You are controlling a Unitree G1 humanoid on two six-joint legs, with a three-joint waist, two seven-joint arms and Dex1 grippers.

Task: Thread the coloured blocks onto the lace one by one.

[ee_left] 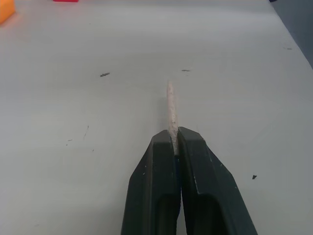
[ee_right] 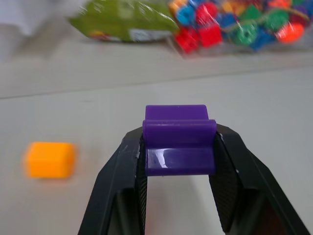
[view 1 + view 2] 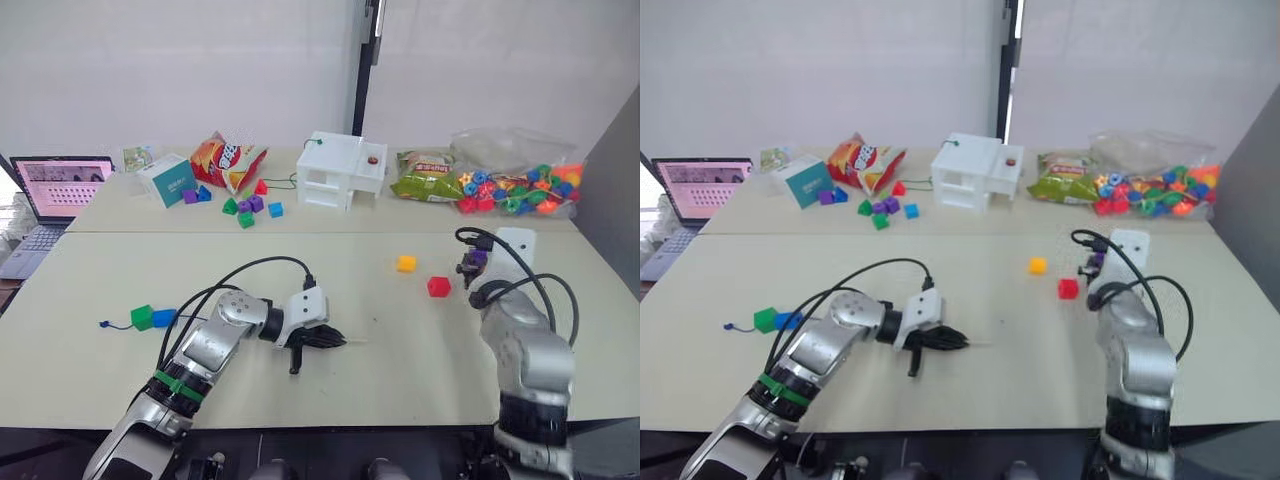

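Note:
My left gripper (image 3: 328, 339) lies low over the table's front middle, shut on the lace's stiff pale tip (image 1: 170, 103), which sticks out past the fingertips. At the far left the thin dark lace (image 3: 118, 325) ends in a knot, with a green block (image 3: 142, 317) and a blue block (image 3: 164, 317) side by side next to it. Whether those two sit on the lace is too small to tell. A purple block (image 2: 176, 122) is held in my right gripper (image 2: 179, 142), raised at the right. A yellow block (image 3: 406, 263) and a red block (image 3: 438, 287) rest between the arms.
Along the back stand a laptop (image 3: 60, 185), a teal box (image 3: 168, 180), a crisp bag (image 3: 228, 160), a white toy house (image 3: 340, 170), a green snack bag (image 3: 428, 178) and a clear bag of beads (image 3: 520, 188). Several small loose blocks (image 3: 248, 206) lie left of the house.

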